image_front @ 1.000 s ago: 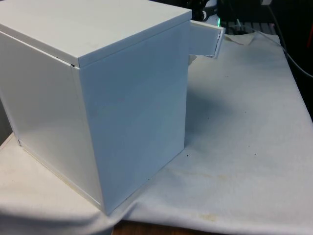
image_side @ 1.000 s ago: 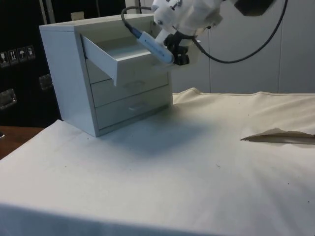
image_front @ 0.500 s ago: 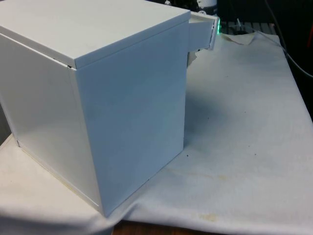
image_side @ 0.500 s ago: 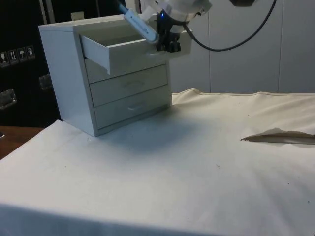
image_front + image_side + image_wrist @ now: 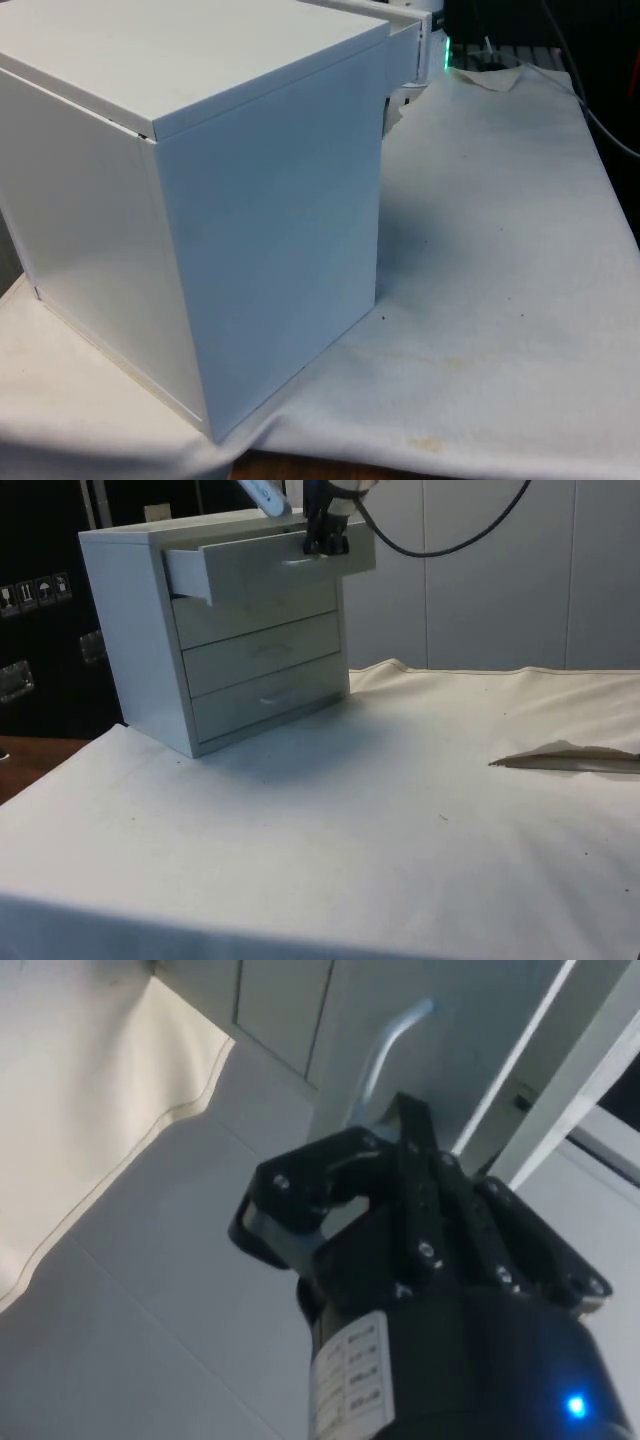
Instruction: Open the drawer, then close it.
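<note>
Closing is judged under way: the top drawer (image 5: pixel 262 568) of the chest (image 5: pixel 160 640), near the table's (image 5: pixel 400 820) corner, projects slightly. Its handle (image 5: pixel 385 1050) is met by the claw (image 5: pixel 326 546), apparently closed, gripping nothing.

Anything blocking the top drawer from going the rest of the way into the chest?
Nothing visible. In the side view the top drawer sticks out only a little from the chest, with the tool against its front at the handle. The drawer's inside is hidden from these views.
</note>
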Robot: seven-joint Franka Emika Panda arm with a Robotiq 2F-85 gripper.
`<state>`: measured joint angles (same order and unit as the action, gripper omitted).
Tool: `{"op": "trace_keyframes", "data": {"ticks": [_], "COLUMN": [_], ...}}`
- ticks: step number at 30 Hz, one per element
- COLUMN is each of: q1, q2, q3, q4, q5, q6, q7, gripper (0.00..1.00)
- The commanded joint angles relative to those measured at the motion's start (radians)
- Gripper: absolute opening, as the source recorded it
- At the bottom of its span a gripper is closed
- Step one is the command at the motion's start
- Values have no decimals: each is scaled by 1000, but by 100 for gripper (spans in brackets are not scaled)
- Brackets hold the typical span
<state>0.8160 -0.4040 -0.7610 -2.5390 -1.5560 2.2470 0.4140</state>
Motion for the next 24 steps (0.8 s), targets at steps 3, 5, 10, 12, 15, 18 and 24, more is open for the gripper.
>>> {"op": "trace_keyframes", "data": {"ticks": [3,5,10,12,15,18,24], "q1": [4,4,6,5,6,0,5], "q2": [21,31,61,75,96,105,163], "q3": [-36,-48,-76,-89,-106,-111,-159], "q4": [34,46,75,88,107,113,162], "q5": [11,12,16,17,20,4,41], "q6": [40,57,98,118,146,158,237], "q7": [-24,-27,-28,-28,-29,-11,-30], "gripper": [0,0,0,0,0,0,0]}}
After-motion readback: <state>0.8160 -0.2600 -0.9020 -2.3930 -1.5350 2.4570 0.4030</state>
